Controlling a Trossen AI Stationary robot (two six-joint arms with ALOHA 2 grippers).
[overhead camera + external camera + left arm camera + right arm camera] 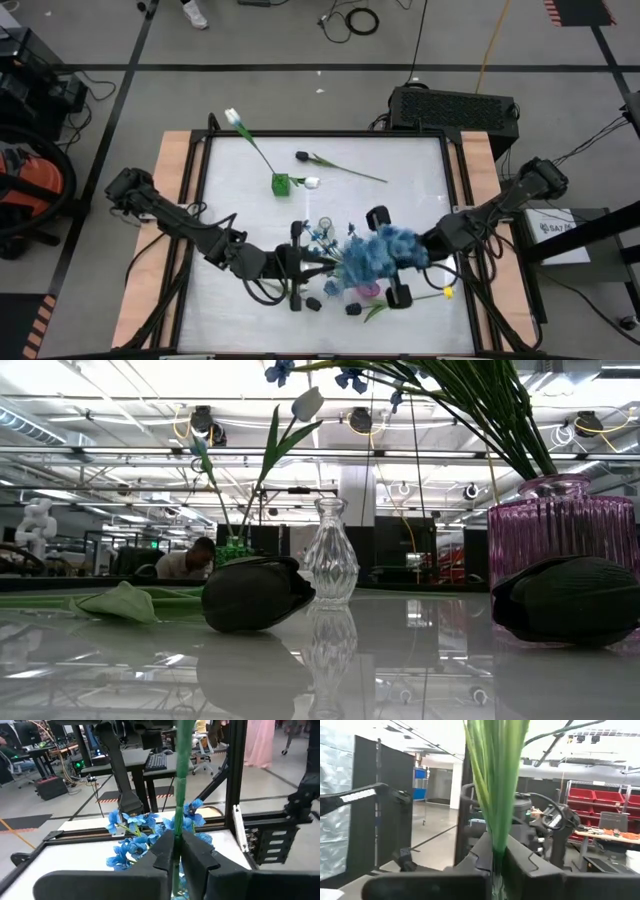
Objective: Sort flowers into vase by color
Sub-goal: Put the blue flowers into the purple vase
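Blue step: right gripper (496, 857) is clamped tight on the blue spray (375, 252) stems over the pink vase (560, 535); left gripper (176, 851) pinches one green stem (181, 775) beside the clear vase (331, 555). Next, probably lower and release (black tulips (255, 592) lie on the table).

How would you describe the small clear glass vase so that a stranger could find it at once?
Start at the white table and go to its middle, just left of the big blue flower bunch. The clear glass vase stands there, upright and empty. Unlike the wider pink ribbed vase nearby, it is colourless, narrow-necked and holds no stems.
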